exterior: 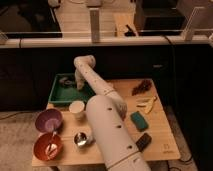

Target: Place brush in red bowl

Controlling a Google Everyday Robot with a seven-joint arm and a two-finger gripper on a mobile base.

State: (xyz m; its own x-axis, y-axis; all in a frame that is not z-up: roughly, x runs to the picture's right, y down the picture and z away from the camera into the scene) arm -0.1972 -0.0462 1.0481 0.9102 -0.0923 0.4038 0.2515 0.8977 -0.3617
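Gripper over green tray, brush indiscernible.

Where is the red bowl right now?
The red bowl sits at the table's front left corner, just below the purple bowl and left of the small steel cup. The claw is far back, over the green tray.

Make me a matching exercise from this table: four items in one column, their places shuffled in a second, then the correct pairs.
Items
1. gripper
2. red bowl
3. steel cup
4. black block

Places
A. front right part of the table, beyond the arm
B. down in the green tray at the table's back left
C. front left corner, with something pale lying in it
D. between the red bowl and the arm

Pairs: 1-B, 2-C, 3-D, 4-A
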